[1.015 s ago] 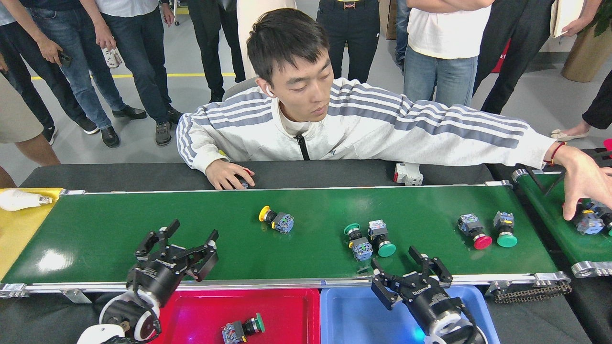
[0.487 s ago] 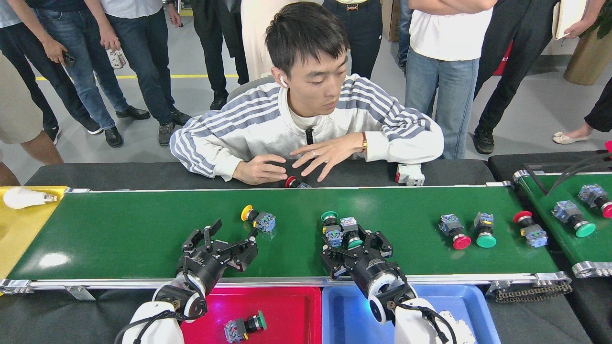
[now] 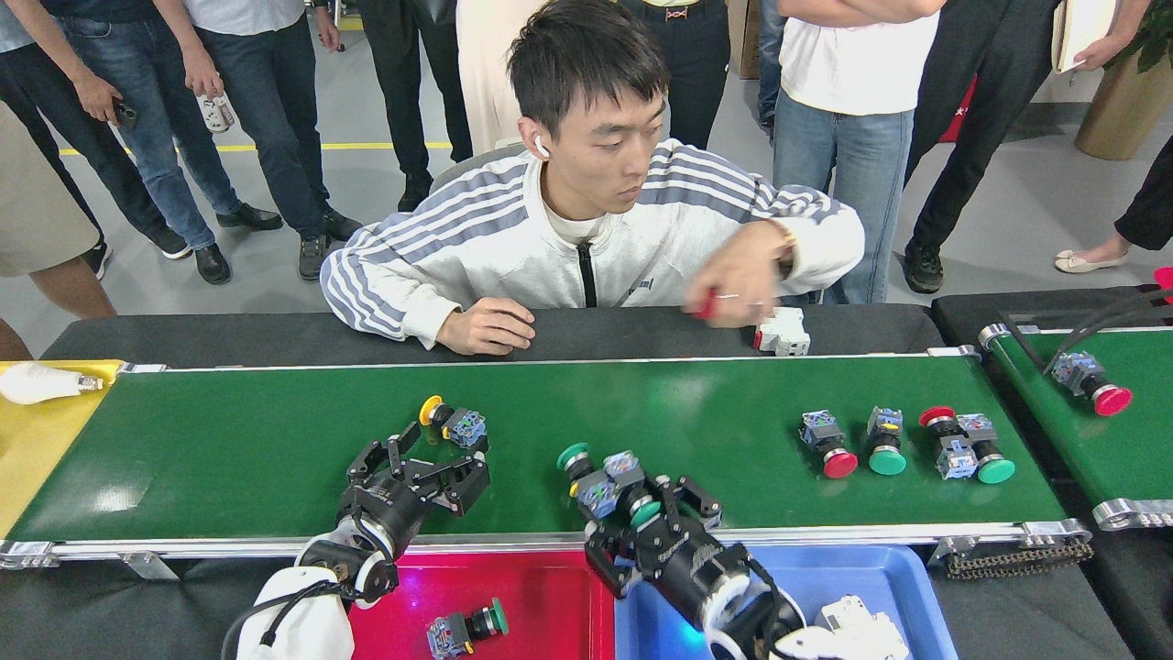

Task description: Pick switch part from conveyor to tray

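**Observer:** Where are your grippers?

**Operator:** My left gripper (image 3: 438, 451) hangs over the near half of the conveyor (image 3: 275, 440), its fingers apart, just near of the yellow-capped switch (image 3: 453, 423) and not touching it. My right gripper (image 3: 655, 513) is low at the near rail with a pair of green-capped switches (image 3: 605, 481) at its tips. The black fingers overlap the parts, so I cannot tell whether they have closed on anything.

**Observer:** What worries you?

**Operator:** Those two switches lie touching. I judge I could catch both, or nudge one off over the rail. The belt is glossy and smooth, the caps are round domes on stubby blocky bodies, so a part could roll or skid away from a finger. If the belt is running, the yellow one could also drift out of my left gripper's reach.

**Observer:** And the trays?

**Operator:** The red tray (image 3: 550, 587) and blue tray (image 3: 825, 577) sit just near of the rail, shiny moulded plastic. One green-capped switch (image 3: 467, 628) lies in the red one. More switches wait far right on the belt (image 3: 903, 445). One of the seated person's hands (image 3: 486, 325) is on the dark surface (image 3: 229, 335) beyond, the other raised above it.
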Motion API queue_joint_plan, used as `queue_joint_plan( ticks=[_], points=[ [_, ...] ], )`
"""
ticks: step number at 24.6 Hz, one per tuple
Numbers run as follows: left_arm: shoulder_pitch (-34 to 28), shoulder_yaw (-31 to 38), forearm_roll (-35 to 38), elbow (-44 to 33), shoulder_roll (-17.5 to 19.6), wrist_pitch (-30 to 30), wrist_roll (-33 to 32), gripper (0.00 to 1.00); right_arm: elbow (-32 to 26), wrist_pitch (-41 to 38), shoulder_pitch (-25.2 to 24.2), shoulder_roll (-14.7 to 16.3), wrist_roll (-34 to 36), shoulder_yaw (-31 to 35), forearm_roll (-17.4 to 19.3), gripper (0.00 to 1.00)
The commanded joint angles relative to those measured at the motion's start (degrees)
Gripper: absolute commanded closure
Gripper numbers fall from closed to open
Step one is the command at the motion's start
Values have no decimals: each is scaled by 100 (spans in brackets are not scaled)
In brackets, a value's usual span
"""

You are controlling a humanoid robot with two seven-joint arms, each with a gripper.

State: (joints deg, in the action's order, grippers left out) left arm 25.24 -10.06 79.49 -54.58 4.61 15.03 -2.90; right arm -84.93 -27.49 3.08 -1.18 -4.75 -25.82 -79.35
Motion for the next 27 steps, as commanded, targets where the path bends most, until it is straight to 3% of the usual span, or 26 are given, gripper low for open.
queue_joint_plan(
  ticks=[1, 4, 6, 8, 10, 11, 12, 14, 17, 20, 23, 25, 26, 27],
  points=[
    [218, 22, 5, 167, -4, -150, 70, 0, -164, -530, -1, -40, -8, -336, -125, 0],
    [446, 22, 5, 553, -21, -483, 96, 1, -112, -512, 8, -75, -8, -538, -116, 0],
    [482, 22, -4, 632, -21, -782, 114, 10, -112, -495, 17, -128, -8, -503, -107, 0],
    [473, 22, -4, 633, -12, -959, 131, 29, -120, -486, 17, -128, -17, -345, -81, 0],
    [429, 31, -30, 633, 14, -976, 131, 59, -182, -486, -80, -119, 45, 226, -63, 0],
    [394, 57, -83, 633, 23, -967, 131, 76, -287, -486, -220, -128, 106, 833, 25, 0],
    [359, 110, -109, 633, 31, -959, 131, 85, -375, -486, -475, -146, 150, 1473, 165, 0],
    [279, 224, -136, 580, 40, -932, 131, 92, -551, -477, -941, -365, 168, 2582, 306, 0],
    [25, 215, -109, 228, 102, -792, 140, 94, -771, 33, -1425, -612, 431, 3900, 306, 0],
    [-503, 224, -83, -633, 154, -159, 140, 95, -797, 736, -1548, -515, 563, 3997, 288, 0],
    [-1250, 207, -83, -1802, 418, 993, 131, 94, -788, 1325, -1433, -436, 554, 3953, 253, 0],
    [-1935, 242, -92, -2716, 647, 2346, 131, 92, -780, 1430, -1187, -436, 528, 3724, 34, 0],
    [-2225, 268, -100, -3041, 752, 2944, 131, 87, -753, 1509, -1099, -445, 519, 3548, -142, 0],
    [-2515, 347, -118, -3366, 805, 2997, 123, 68, -718, 1693, -1012, -471, 510, 3399, -274, 0]
  ],
)
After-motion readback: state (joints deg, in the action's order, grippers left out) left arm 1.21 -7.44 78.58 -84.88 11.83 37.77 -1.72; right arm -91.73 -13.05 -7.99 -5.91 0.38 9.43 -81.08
